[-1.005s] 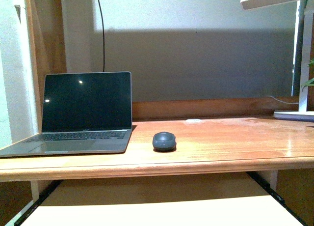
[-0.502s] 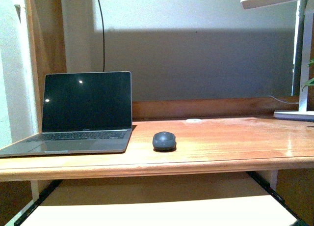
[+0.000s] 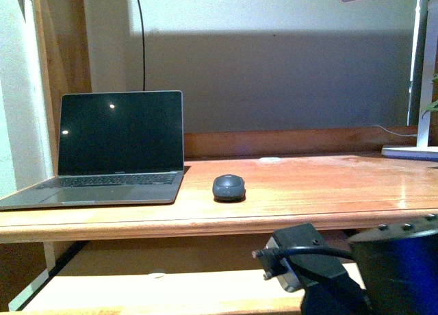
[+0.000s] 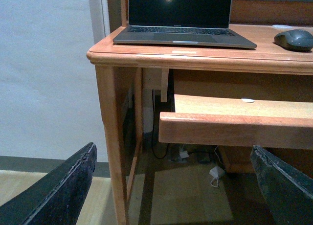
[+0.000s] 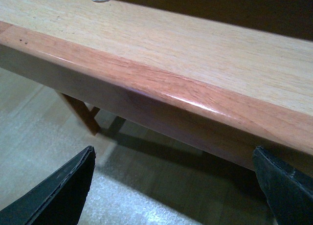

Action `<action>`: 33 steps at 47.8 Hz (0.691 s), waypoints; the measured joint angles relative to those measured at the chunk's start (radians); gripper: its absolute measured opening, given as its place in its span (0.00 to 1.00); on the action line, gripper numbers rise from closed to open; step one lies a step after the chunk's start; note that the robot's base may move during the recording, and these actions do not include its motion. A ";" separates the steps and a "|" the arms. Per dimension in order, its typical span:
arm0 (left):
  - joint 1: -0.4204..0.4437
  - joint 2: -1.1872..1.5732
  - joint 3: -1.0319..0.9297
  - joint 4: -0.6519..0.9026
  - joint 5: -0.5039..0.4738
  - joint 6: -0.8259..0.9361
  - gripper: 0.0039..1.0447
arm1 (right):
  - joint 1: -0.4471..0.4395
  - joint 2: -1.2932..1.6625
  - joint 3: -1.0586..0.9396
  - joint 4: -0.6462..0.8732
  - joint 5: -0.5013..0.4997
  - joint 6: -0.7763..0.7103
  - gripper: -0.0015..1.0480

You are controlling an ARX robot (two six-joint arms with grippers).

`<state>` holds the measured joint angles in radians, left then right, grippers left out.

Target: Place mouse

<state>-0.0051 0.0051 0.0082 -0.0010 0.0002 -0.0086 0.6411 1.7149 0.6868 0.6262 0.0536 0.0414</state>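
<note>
- On the wooden desk (image 3: 328,192), near the middle of its top, the mouse (image 3: 228,187) sits flat and alone; no arm touches it.
- Just beside it toward the robot's left stands an open laptop (image 3: 116,147) with a dark screen, apart from the mouse by a strip of bare wood.
- Behind the mouse, close to the back rail, lies a small white disc (image 3: 269,160).
- At the desk's far right end rests the pale base of a lamp (image 3: 410,152), its white post rising beside it.
- Below the desktop a pull-out shelf (image 3: 171,291) extends toward the robot, with a small pale spot on it.
- Low in the front view the right arm (image 3: 321,267) shows as a dark block with a cable, under the desk's front edge and well apart from the mouse.
- The left gripper (image 4: 178,186) hangs with fingers spread wide and nothing between them, facing the desk's leg and the shelf's front edge; the mouse (image 4: 294,39) shows on the desktop beyond.
- The right gripper (image 5: 178,186) is likewise spread wide and empty, close over the rounded front edge of the shelf (image 5: 195,54).
</note>
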 joint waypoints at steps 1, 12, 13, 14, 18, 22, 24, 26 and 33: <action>0.000 0.000 0.000 0.000 0.000 0.000 0.93 | 0.002 0.014 0.017 0.000 0.008 0.000 0.93; 0.000 0.000 0.000 0.000 0.000 0.000 0.93 | 0.014 0.169 0.211 -0.021 0.088 -0.010 0.93; 0.000 0.000 0.000 0.000 0.000 0.000 0.93 | 0.016 0.181 0.228 -0.024 0.097 -0.010 0.93; 0.000 0.000 0.000 0.000 0.000 0.000 0.93 | 0.016 0.187 0.236 -0.026 0.100 -0.010 0.93; 0.000 0.000 0.000 0.000 0.000 0.000 0.93 | 0.018 0.249 0.326 -0.047 0.136 -0.011 0.93; 0.000 0.000 0.000 0.000 0.000 0.000 0.93 | 0.018 0.298 0.396 -0.060 0.163 -0.011 0.93; 0.000 0.000 0.000 0.000 0.000 0.000 0.93 | 0.018 0.320 0.428 -0.066 0.180 -0.010 0.93; 0.000 0.000 0.000 0.000 0.000 0.000 0.93 | 0.018 0.341 0.459 -0.072 0.193 -0.008 0.93; 0.000 0.000 0.000 0.000 0.000 0.000 0.93 | 0.023 0.383 0.523 -0.088 0.232 0.001 0.93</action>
<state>-0.0051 0.0051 0.0082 -0.0010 -0.0002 -0.0086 0.6640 2.0979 1.2095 0.5381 0.2852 0.0425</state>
